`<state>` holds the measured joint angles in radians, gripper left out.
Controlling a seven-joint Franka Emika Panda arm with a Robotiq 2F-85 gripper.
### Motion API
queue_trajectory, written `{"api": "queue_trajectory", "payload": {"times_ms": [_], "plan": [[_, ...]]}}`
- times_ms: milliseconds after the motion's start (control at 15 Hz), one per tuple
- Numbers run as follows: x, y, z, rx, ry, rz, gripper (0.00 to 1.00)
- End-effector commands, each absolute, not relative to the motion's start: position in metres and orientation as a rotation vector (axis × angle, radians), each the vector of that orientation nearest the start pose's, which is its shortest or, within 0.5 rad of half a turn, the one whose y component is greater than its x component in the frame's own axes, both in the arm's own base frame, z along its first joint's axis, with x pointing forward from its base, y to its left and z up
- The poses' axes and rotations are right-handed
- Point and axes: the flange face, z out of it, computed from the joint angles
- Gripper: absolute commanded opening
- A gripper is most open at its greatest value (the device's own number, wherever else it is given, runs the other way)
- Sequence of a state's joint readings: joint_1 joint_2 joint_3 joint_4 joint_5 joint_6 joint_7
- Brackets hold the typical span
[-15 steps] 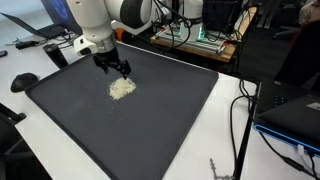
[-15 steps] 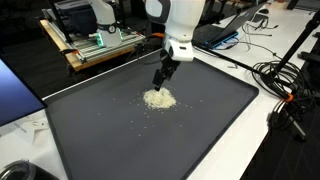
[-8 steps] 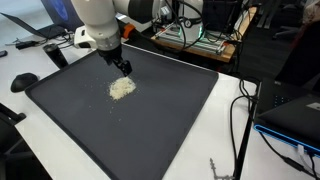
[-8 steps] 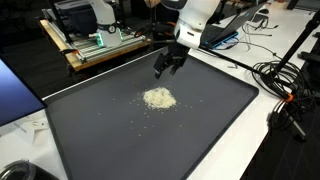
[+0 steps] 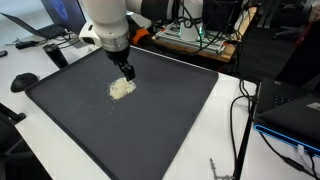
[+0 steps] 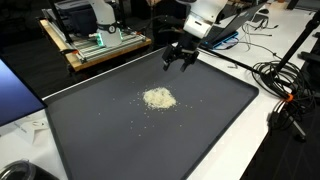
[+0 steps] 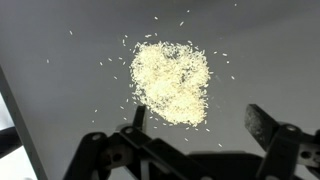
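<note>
Quick status from my end. In an exterior view, my gripper (image 5: pixel 127 72) hangs in the air just past the pile of grains (image 5: pixel 122 88), which sits in a small heap on the black mat (image 5: pixel 150 130), toward the mat's far corner on that side. There's a clear gap between us, no contact. From the opposite angle, my gripper (image 6: pixel 179 64) looks well up and off toward the back edge of the black mat (image 6: pixel 120 140). The pile of grains (image 6: pixel 158 98) is out in the open, roughly mid-mat, with a few strays scattered around it. The wrist view is the nice one: the pile of grains (image 7: pixel 170 83) fills the middle of the shot and my gripper (image 7: pixel 195 110) frames it from below. My jaws are spread wide with nothing between them, totally empty. So I'd say I'm in the hover-and-line-up stage, not touching anything yet. If I go for the heap, I reckon I'd need to drop straight down and keep it centred. I'd also have to go gently, because loose grains scatter if you just poke at them, and wide-spread fingers won't pinch much of a flat heap anyway.
</note>
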<state>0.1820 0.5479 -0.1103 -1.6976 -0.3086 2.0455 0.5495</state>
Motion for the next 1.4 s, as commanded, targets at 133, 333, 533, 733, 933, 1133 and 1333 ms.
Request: {"api": "queue_trajectory", "payload": {"times_ms": [133,333,533,733,933,1133,1333], "plan": [[0.631,0.056,0.276,-3.425,0.716,0.057,1.00],[0.609,0.056,0.276,-3.383,0.768,0.005,1.00],[0.583,0.048,0.278,-3.314,0.735,-0.111,1.00],[0.556,0.033,0.280,-3.230,0.719,-0.222,1.00],[0.534,0.012,0.281,-3.164,0.712,-0.313,1.00],[0.518,-0.010,0.279,-3.112,0.675,-0.353,1.00],[0.506,-0.036,0.275,-3.057,0.662,-0.333,1.00]]}}
